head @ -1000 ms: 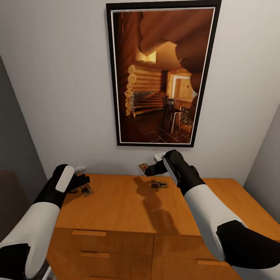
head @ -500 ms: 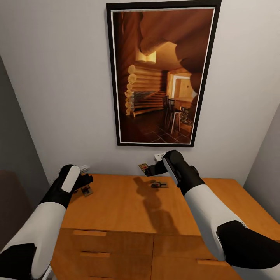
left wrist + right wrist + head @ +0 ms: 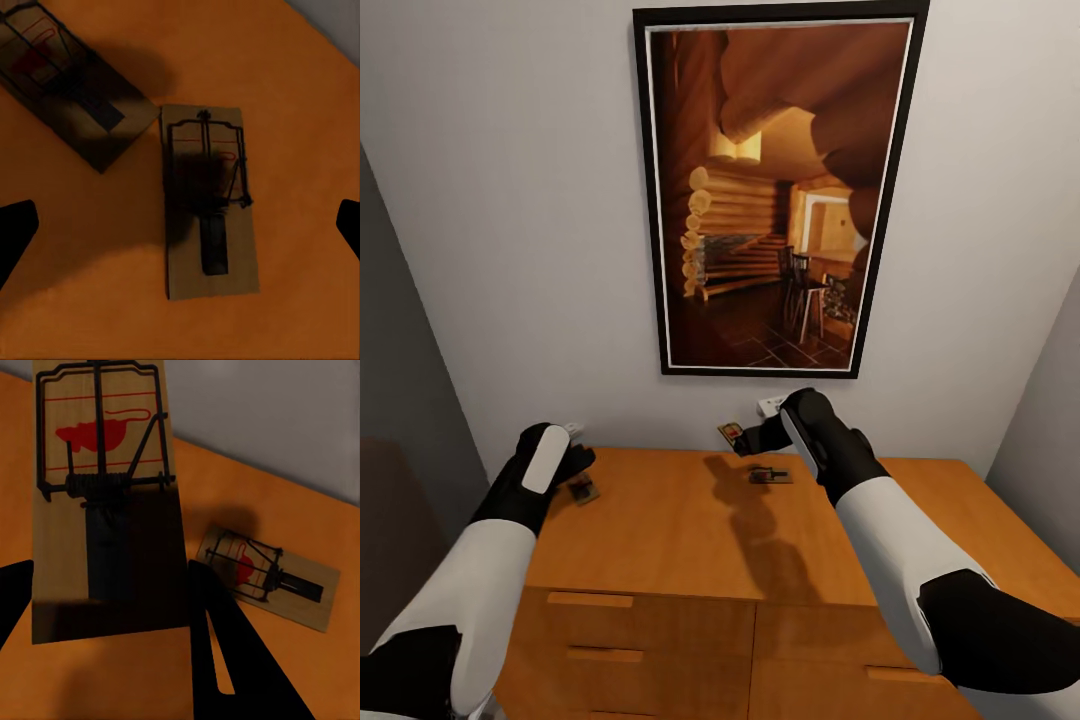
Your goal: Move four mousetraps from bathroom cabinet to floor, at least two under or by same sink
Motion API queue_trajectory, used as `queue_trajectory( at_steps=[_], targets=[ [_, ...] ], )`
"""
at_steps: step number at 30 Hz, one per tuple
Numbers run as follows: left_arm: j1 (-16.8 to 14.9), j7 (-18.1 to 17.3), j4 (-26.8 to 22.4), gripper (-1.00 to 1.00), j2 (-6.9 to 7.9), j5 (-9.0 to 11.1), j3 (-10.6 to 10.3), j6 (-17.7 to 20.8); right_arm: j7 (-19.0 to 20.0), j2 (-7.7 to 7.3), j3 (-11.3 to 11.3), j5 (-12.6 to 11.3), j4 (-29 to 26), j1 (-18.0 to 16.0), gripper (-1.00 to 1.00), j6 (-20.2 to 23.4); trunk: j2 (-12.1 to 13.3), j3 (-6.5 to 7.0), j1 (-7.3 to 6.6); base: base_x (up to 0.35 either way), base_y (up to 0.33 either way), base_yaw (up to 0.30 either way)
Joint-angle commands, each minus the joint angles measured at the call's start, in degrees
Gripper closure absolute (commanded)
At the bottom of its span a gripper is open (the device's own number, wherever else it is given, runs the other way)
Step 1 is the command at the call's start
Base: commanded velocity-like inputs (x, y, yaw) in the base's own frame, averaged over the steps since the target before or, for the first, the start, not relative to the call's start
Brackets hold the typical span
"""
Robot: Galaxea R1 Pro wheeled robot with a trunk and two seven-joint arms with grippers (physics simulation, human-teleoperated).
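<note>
1. The head view is evenly and softly lit; the pale wall (image 3: pixel 510 250) is bright, with no glare.
2. The right arm (image 3: pixel 880 540) throws a soft dark shadow on the cabinet (image 3: pixel 660 530) top.
3. The left wrist view is dim: a blurred shadow covers both mousetraps (image 3: pixel 208 202).
4. Straight lines lean outward toward the head view's edges.
5. The renders are slightly soft overall.

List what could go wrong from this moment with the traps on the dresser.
1. The right claw holds a mousetrap by one end only; it might tilt or slip out.
2. Under the open left claw, two mousetraps lie close together: the centred one and a neighbour. Closing could nudge the neighbour.
3. Both lie flat on the cabinet top, so the fingers may scrape wood instead of gripping.
</note>
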Motion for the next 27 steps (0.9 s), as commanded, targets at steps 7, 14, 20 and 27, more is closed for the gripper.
queue_trajectory(
  at_steps=[7,14,20,27],
  targets=[
    [0.0,2.4,-0.2,-1.00,0.10,2.1,1.2,-0.7,0.0,-0.04,0.1,0.2,0.0,0.0,1.00,0.2,0.0,-0.08,0.00,0.000,0.000,0.000],
    [0.0,3.0,0.2,-1.00,0.16,2.6,1.5,-1.1,0.0,-0.08,0.0,0.2,0.0,0.0,1.00,0.2,0.0,-0.08,0.00,0.000,0.000,0.000],
    [0.0,3.2,0.4,-1.00,0.11,2.6,1.5,-1.2,0.0,-0.12,0.0,0.2,0.0,0.0,1.00,0.2,0.0,-0.08,0.00,0.000,0.000,0.000],
    [0.0,3.5,0.5,-1.00,0.05,2.3,1.5,-1.2,0.1,-0.18,0.0,0.2,0.0,0.0,1.00,0.2,0.0,-0.08,0.00,0.000,0.000,0.000]
  ],
)
